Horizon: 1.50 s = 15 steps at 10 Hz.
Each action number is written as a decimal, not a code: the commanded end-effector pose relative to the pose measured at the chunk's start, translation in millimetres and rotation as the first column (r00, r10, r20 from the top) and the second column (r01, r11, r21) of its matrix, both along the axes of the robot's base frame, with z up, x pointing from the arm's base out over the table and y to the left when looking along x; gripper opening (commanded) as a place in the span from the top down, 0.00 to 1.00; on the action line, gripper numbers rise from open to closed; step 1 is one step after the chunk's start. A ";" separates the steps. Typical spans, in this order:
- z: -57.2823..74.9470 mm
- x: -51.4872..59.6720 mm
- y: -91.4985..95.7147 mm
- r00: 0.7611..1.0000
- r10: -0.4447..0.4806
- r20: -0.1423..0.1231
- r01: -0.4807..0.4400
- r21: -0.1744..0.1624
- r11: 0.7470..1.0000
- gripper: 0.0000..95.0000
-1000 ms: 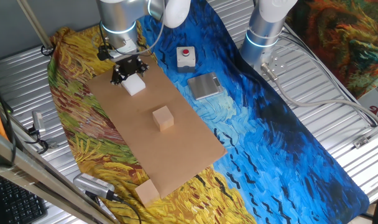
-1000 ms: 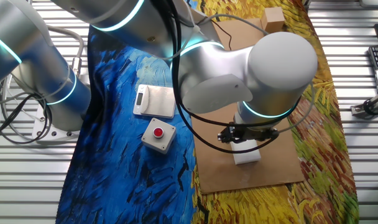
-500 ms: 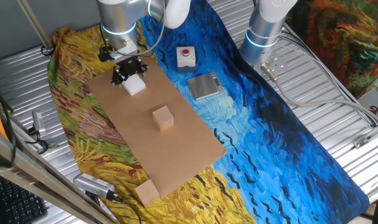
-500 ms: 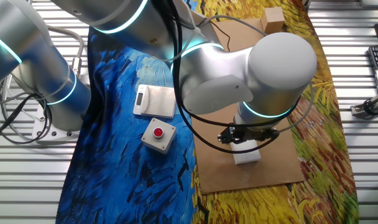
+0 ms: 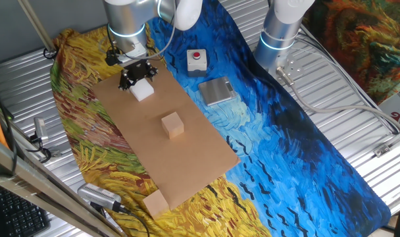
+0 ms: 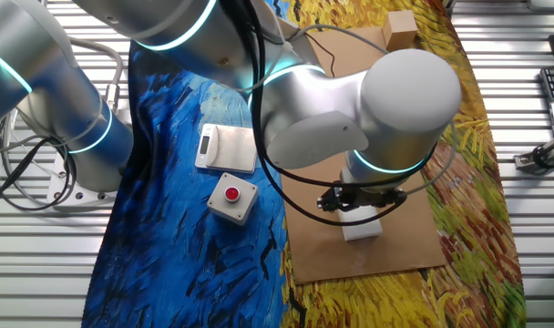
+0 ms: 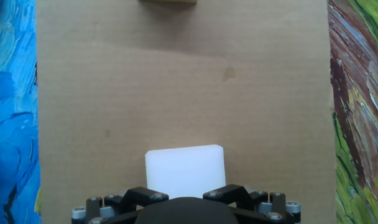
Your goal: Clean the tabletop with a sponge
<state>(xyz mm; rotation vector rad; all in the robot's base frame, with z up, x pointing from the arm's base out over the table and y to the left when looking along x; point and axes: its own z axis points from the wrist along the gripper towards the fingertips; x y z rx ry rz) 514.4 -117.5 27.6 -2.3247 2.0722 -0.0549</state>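
The white sponge [image 5: 142, 90] rests on the light-brown tabletop board [image 5: 187, 158] near its far end. My gripper [image 5: 135, 78] stands right above the sponge and is open. In the hand view the sponge [image 7: 184, 169] sits between my black fingers [image 7: 139, 195] at the bottom edge, with bare board [image 7: 176, 81] ahead of it. In the other fixed view the sponge [image 6: 361, 226] shows under my gripper [image 6: 357, 202], near the board's [image 6: 414, 237] close end.
A tan cube [image 5: 173, 124] stands mid-board, ahead of the sponge; its edge shows in the hand view [image 7: 167, 2]. Another tan block [image 5: 155, 203] lies off the board's other end. A white red-button box [image 5: 197, 59] and a grey plate [image 5: 216, 90] lie on the blue cloth beside the board.
The gripper and the sponge have hardly moved; at most a very slight shift at the same end of the board.
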 end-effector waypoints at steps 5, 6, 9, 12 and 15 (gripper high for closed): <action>-6.8 -1.5 -5.4 1.000 -0.004 0.006 0.004 -0.001 1.000 0.00; -8.8 -1.4 -5.5 1.000 -0.006 0.007 0.006 0.000 1.000 0.00; -11.6 -0.7 -5.8 1.000 -0.009 0.008 0.009 0.001 1.000 0.00; -13.3 0.1 -5.7 1.000 -0.011 0.009 0.011 0.001 1.000 0.00; -14.3 0.7 -5.8 1.000 -0.014 0.010 0.014 0.004 1.000 0.20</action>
